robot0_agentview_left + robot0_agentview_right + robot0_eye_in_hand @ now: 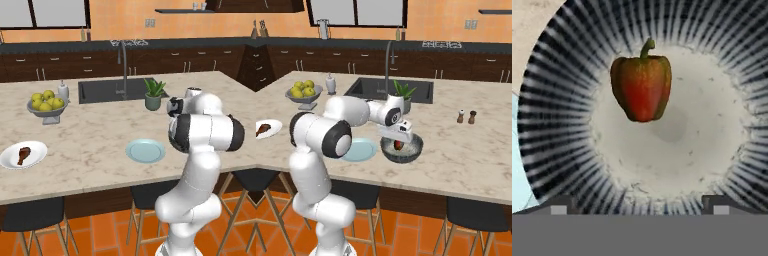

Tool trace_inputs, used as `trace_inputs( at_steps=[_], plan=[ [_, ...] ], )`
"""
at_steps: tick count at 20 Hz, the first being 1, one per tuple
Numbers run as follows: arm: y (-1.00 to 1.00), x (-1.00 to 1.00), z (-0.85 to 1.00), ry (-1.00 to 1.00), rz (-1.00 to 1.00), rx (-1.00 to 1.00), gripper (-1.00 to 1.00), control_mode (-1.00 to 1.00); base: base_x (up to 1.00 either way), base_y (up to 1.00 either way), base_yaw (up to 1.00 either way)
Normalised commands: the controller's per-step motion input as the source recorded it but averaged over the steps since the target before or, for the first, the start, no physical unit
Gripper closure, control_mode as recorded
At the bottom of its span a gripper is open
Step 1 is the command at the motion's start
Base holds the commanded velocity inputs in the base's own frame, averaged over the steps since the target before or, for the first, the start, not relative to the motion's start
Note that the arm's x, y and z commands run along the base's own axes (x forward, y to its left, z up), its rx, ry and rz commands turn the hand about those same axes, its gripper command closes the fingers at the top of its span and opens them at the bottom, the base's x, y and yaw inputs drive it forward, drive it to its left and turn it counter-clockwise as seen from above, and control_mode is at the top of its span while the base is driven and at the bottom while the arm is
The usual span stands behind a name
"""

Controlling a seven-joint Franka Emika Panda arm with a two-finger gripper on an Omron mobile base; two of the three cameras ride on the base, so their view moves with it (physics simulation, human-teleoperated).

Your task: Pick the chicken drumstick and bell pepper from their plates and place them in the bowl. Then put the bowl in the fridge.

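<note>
Far left on the desk (100, 145), the drumstick (23, 154) lies on its white plate (37, 156), untouched. The blue plate (145, 151) is bare. Right of it, the pepper (641, 86) sits in the bowl (415, 148) under the tool (398, 134), jaws wide, gripping nothing. Drumstick and fridge remain.

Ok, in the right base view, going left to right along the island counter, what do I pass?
White plate with the chicken drumstick → fruit bowl → soap dispenser → pale blue plate → bowl holding the bell pepper → salt and pepper shakers.
</note>
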Motion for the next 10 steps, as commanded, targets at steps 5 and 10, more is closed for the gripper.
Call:
trace_inputs(
  at_steps=[5,10],
  plan=[
    [0.69,-0.87,0.6,-0.08,0.0,-0.01,-1.0,-1.0,0.0,0.0,0.0],
    [0.82,-0.5,0.68,-0.01,0.0,0.0,-1.0,-1.0,0.0,0.0,0.0]
  ],
)
